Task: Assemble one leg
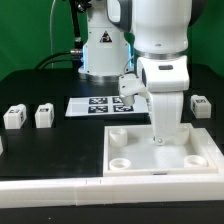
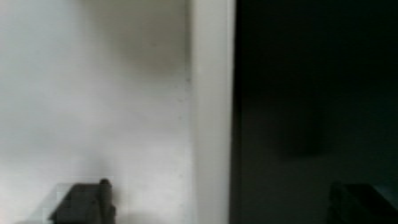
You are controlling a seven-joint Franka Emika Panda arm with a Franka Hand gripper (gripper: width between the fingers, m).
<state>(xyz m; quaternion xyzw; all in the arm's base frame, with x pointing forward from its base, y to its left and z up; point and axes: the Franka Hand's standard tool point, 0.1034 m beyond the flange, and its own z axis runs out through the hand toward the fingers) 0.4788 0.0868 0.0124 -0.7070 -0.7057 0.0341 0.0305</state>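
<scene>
Hanging straight down from the arm (image 1: 162,45), the jaws sit low over the far part of the large white panel (image 1: 145,152), which lies on the dark worktop (image 1: 40,150) toward the exterior view's right and has round sockets in its corners. The wrist view is blurred, but the two dark fingertips (image 2: 82,200) stand well apart, so the jaws are released. Between them show only pale panel surface, its edge and dark worktop. The legs lie loose on the worktop: a first leg (image 1: 13,117) and a second leg (image 1: 44,115) sit side by side toward the exterior view's left, well apart from the panel, and a third leg (image 1: 200,104) sits beyond the panel's far corner on the exterior view's right. A small tagged block (image 1: 127,87) that looks like one more of them shows at the exterior view's far left edge, partly cut off by the frame; whether it rests on the worktop cannot be told. The marker board (image 1: 100,105) lies flat between the left pair and the arm, just behind the panel. A long white rail (image 1: 60,188) runs along the near edge in front of the panel, and the arm's bulk blocks the view of part of the panel's far edge
</scene>
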